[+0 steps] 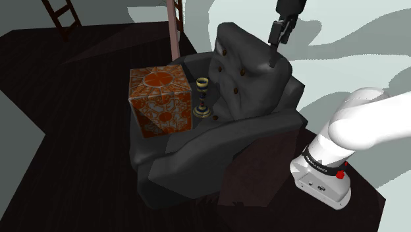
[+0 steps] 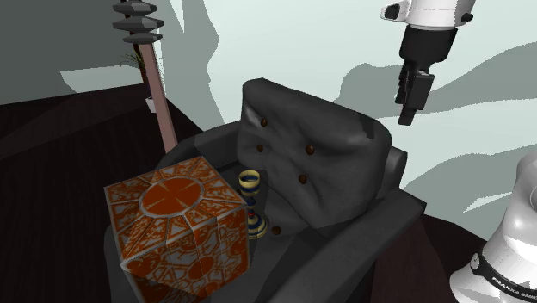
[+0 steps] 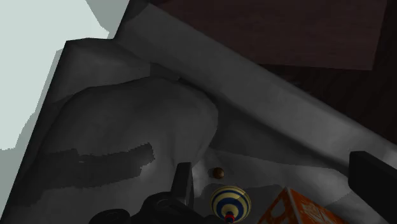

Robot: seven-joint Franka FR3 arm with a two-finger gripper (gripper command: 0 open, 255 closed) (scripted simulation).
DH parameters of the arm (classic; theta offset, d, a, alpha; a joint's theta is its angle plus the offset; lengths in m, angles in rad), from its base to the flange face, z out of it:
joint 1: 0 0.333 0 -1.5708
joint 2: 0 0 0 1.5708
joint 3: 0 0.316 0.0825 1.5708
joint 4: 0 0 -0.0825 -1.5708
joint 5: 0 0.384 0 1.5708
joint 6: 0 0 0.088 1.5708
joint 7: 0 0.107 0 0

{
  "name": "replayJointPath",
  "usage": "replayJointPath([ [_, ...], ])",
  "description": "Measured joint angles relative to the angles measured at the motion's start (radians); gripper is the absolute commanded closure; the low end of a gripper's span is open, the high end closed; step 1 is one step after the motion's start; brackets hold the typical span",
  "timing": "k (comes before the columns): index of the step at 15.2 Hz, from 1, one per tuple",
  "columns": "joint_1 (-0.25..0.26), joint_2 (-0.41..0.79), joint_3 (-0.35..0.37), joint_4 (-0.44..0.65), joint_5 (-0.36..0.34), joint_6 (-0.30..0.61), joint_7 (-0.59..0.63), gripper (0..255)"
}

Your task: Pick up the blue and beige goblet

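A blue-and-beige striped goblet (image 1: pixel 202 97) stands upright on the seat of a dark grey armchair (image 1: pixel 197 151), just beside an orange patterned cube (image 1: pixel 160 99). The black gripper (image 1: pixel 273 56) hangs high above the backrest, fingers spread apart, holding nothing (well clear of the goblet). Approach, grasp and lift are all left to do.

Matt armchair (image 1: pixel 217 142) upholstery (buttoned, cloth-like)

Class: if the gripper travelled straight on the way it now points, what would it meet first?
Most likely the cushion of the dark armchair, just beside the striped goblet. In the wrist view the open gripper frames that upholstery, the goblet nearer one finger; depth is unclear.
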Motion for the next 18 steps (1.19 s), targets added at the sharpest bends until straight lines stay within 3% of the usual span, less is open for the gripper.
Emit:
replayJointPath([
  [2, -0.002, 0.007, 0.002, -0.006, 0.0, 0.015, 0.006, 0],
  [7, -0.014, 0.118, 0.03, -0.052, 0.001, 0.188, 0.079, 0],
  [18, -0.059, 0.475, 0.106, -0.015, -0.046, 0.548, 0.284, 0],
])
